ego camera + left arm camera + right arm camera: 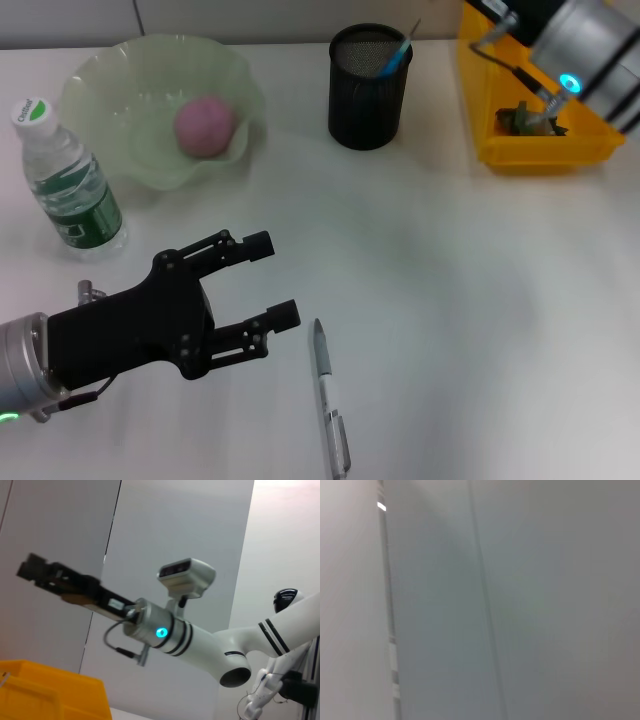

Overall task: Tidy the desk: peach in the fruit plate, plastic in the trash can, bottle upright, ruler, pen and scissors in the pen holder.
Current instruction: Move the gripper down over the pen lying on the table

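A pink peach (205, 125) lies in the green fruit plate (120, 70). A water bottle (65, 180) stands upright at the left. A white-grey pen (328, 400) lies on the table at the front. My left gripper (275, 280) is open and empty, well above the table just left of the pen's tip. A black mesh pen holder (368, 88) holds a blue-handled item (395, 60). My right arm (590, 50) reaches over the yellow bin (535, 150). Its gripper (37, 572) shows fully only in the left wrist view, above the bin. Ruler and scissors are not identifiable.
The yellow bin stands at the back right with a dark crumpled thing (520, 118) inside; its corner also shows in the left wrist view (50, 690). The table's far edge meets a grey wall. The right wrist view shows only wall.
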`<state>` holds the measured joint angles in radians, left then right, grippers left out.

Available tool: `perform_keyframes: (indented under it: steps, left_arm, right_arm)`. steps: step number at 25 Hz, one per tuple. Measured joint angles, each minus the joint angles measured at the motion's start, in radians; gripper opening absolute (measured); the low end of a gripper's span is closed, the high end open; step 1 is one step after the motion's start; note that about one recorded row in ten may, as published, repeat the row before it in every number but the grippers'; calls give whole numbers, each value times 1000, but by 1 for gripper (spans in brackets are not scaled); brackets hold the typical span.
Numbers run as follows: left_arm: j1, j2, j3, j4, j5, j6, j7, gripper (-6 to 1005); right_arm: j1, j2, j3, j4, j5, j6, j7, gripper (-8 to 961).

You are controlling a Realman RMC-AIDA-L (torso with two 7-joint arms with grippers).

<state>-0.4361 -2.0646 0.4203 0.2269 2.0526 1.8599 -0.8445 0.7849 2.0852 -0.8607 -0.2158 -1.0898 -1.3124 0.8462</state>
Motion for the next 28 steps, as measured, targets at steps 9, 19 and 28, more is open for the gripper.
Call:
perform_keyframes:
  steps: [9,19,28]
  left_arm:
    - [-8,1,8,16,1,-2,-6,782]
    - [-9,2,28,62,3,-6,-40,782]
    - [-9,3,62,99,3,-29,-85,782]
  right_arm:
    - [-219,-9,-207,-262,-104,-202,278,784]
    - [-342,-64,-123,-334,-374,-520,324,783]
    - [-397,-50,90,-404,-737,-546,395,784]
